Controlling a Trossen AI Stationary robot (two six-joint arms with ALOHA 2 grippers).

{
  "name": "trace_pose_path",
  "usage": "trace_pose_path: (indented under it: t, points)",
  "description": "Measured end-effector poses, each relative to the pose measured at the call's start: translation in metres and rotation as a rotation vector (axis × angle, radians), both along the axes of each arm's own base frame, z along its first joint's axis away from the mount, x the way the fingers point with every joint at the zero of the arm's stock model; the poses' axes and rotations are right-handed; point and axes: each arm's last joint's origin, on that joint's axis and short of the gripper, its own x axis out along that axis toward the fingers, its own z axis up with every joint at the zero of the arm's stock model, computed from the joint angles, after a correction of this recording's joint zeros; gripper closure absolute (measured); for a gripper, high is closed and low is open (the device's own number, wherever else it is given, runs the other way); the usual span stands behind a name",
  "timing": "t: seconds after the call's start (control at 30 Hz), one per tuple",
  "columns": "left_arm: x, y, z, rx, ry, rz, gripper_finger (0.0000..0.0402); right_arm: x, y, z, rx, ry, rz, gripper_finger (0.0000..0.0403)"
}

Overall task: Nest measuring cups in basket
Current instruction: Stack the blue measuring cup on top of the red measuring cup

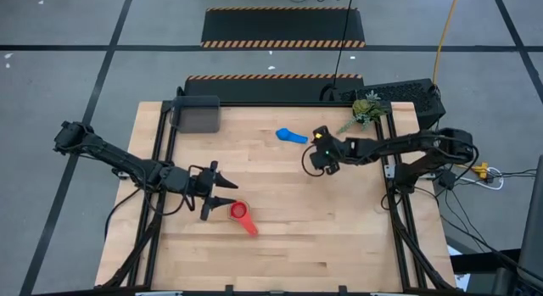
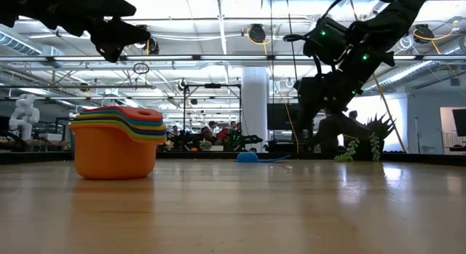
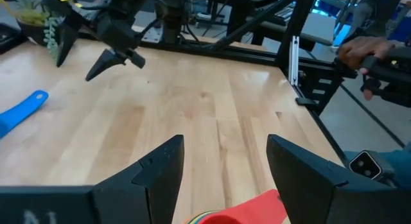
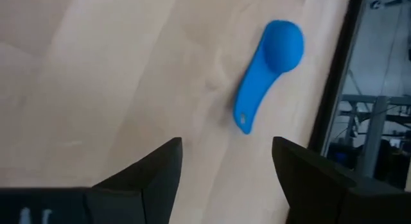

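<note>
A stack of nested measuring cups (image 2: pixel 116 141) stands by its orange base on the table, left of centre, red cup (image 1: pixel 240 213) on top. My left gripper (image 1: pixel 222 192) hovers open just left of and above it; the red cup's rim (image 3: pixel 247 214) shows below between the fingers. A single blue cup (image 1: pixel 291 136) lies on the wood toward the far edge, its handle (image 4: pixel 247 108) pointing to my right gripper (image 1: pixel 312 159), which hangs open above the table just near and right of it. The dark grey basket (image 1: pixel 197 114) sits at the far left corner.
A green plant sprig (image 1: pixel 369 109) lies at the far right corner beside a dark box (image 1: pixel 407 97). A person's hand (image 3: pixel 366 54) holds a handle beyond the table's right edge. Bare wood (image 1: pixel 339 228) stretches across the near right part.
</note>
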Motion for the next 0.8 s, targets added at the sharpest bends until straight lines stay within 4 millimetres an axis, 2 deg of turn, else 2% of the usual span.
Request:
trace_pose_path:
  t: [0.23, 0.8]
  points:
    - [0.000, 0.000, 0.000, 0.019, 0.002, -0.004, 0.0176, 0.000, -0.012, 0.002, 0.008, -0.021, 0.034, 0.0167]
    - [0.000, 0.000, 0.000, 0.022, -0.008, -0.005, 0.0176, 0.000, -0.014, 0.002, 0.046, -0.055, 0.048, 0.0167]
